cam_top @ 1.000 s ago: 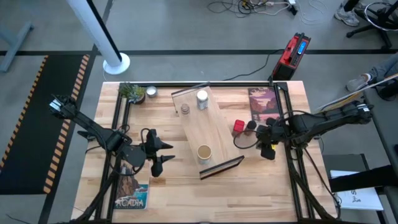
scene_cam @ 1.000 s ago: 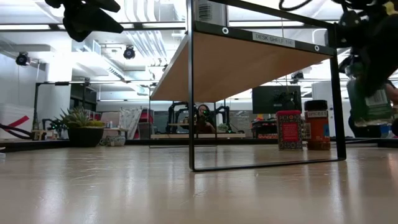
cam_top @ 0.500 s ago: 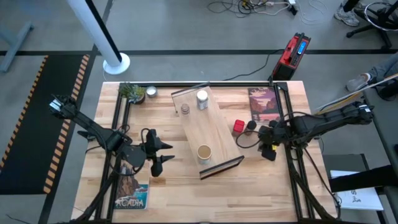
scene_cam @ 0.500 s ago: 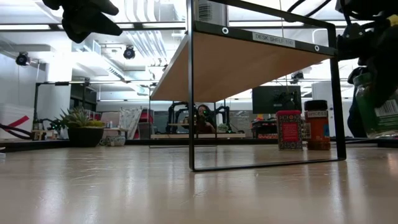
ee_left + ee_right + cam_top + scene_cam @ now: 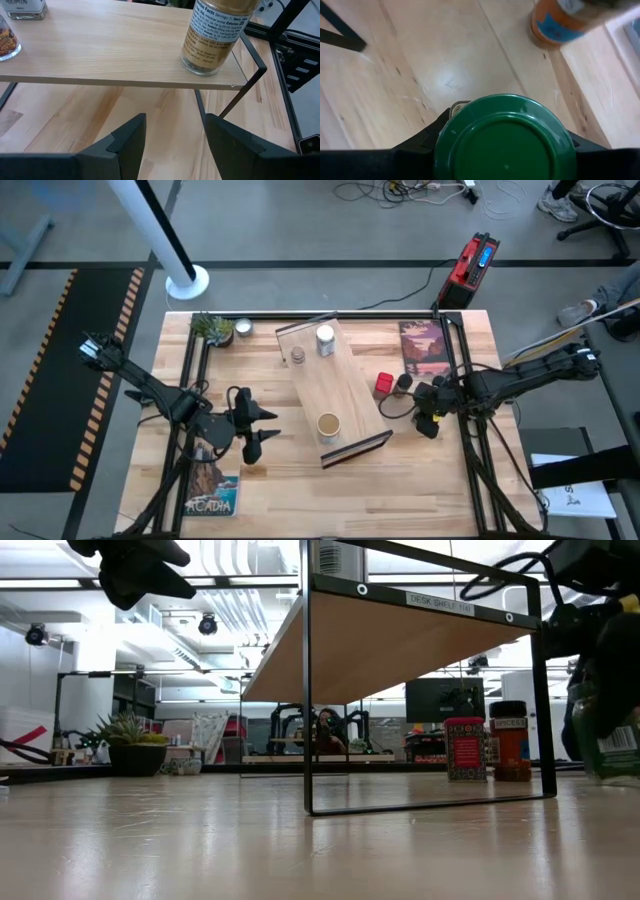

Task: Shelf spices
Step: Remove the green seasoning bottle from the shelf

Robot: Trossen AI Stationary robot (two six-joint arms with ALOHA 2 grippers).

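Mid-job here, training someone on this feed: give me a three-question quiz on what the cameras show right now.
1. True or false: the right hand grips the green-lidded jar.
2. How many spice jars stand on the shelf? A) one B) three C) five
3. Fill in: beside the shelf, the red square tin stands next to the ____-lidded jar.

Key: 1 true. 2 B: the white-capped jar, small brown jar and wide tan-lidded jar. 3 black. The left hand waits open beside the shelf.

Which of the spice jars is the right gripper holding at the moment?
The green-lidded glass jar, clamped in the right gripper beside the light-wood shelf. The others stand free on the shelf or table.
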